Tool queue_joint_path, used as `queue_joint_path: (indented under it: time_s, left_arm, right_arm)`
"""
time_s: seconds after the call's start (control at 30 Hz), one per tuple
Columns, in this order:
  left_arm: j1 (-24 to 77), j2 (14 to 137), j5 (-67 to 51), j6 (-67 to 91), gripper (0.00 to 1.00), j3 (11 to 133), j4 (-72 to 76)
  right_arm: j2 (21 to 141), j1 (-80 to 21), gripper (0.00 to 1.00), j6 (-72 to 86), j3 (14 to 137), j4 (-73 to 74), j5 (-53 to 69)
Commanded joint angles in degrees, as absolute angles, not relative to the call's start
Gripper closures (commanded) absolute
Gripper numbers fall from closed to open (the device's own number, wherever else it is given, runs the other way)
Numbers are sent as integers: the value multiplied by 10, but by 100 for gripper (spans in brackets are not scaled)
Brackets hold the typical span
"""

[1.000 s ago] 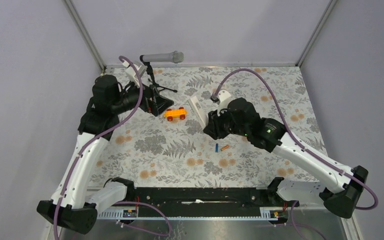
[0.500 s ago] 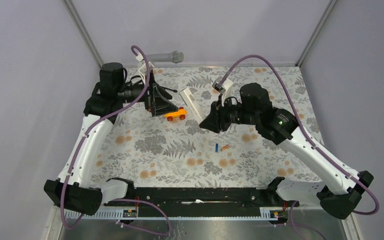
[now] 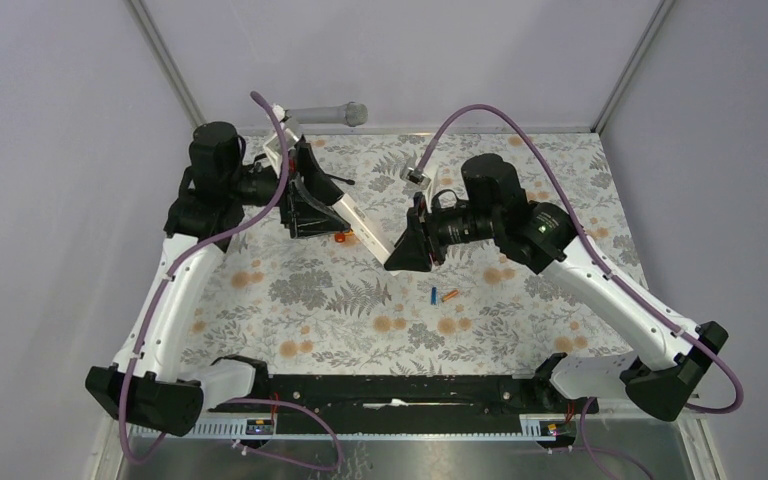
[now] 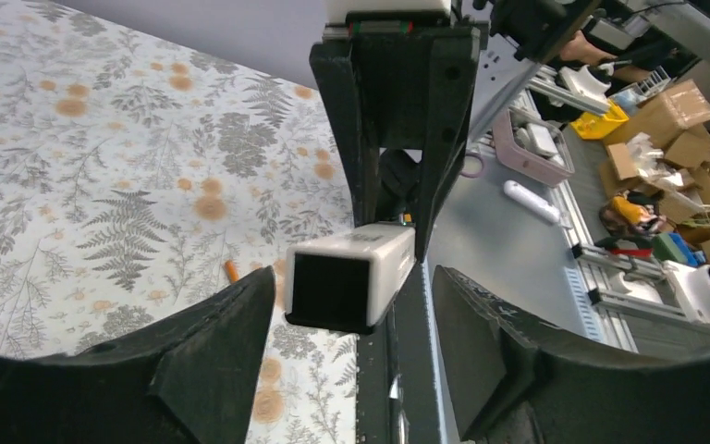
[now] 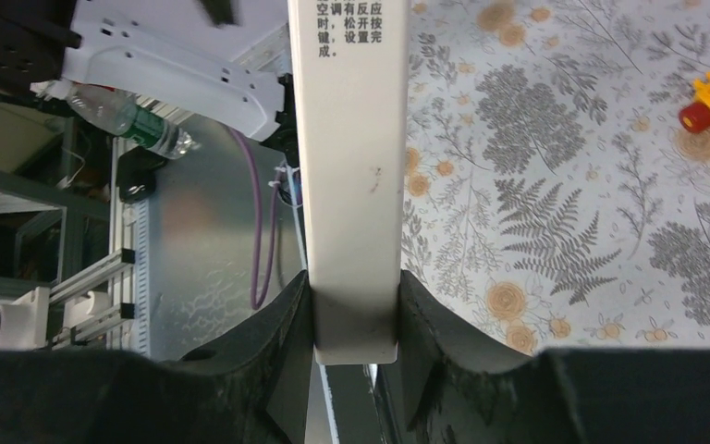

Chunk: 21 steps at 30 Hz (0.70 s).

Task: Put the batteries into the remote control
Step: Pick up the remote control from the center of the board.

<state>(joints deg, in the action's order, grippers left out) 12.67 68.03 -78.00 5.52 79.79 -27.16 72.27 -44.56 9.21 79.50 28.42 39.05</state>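
Right pincer [image 5: 351, 298] pinches the remote [image 5: 351, 185], its long axis running straight between the left pincer's [image 4: 349, 289] spread jaws.

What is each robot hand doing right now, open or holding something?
Left hand: open, fingers either side of the remote control, not gripping it.
Right hand: closed, holding the remote control.
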Motion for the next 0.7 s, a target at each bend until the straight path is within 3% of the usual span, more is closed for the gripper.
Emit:
queue_joint_path:
  time_s: [0.0, 0.1, 0.17, 0.23, 0.37, 0.53, 0.67]
  left_arm:
    - [124, 638, -848, 283, 34, 722, 42]
    - [124, 628, -851, 471, 34, 664, 287]
    - [125, 632, -855, 523, 34, 660, 338]
    - [129, 629, -853, 531, 33, 659, 341]
    - [137, 616, -855, 527, 22, 662, 325]
    - [139, 604, -860, 457, 29, 663, 229]
    - [140, 607, -855, 442, 26, 661, 202]
  right_arm:
    - [724, -444, 73, 84, 835, 254, 462]
    - [729, -443, 72, 83, 839, 252, 500]
    - [734, -444, 72, 82, 842, 251, 515]
    - [738, -444, 72, 77, 843, 251, 518]
    - [746, -445, 73, 53, 842, 258, 503]
    - [755, -444, 73, 35, 850, 255, 478]
    - [751, -444, 74, 33, 860, 250, 476]
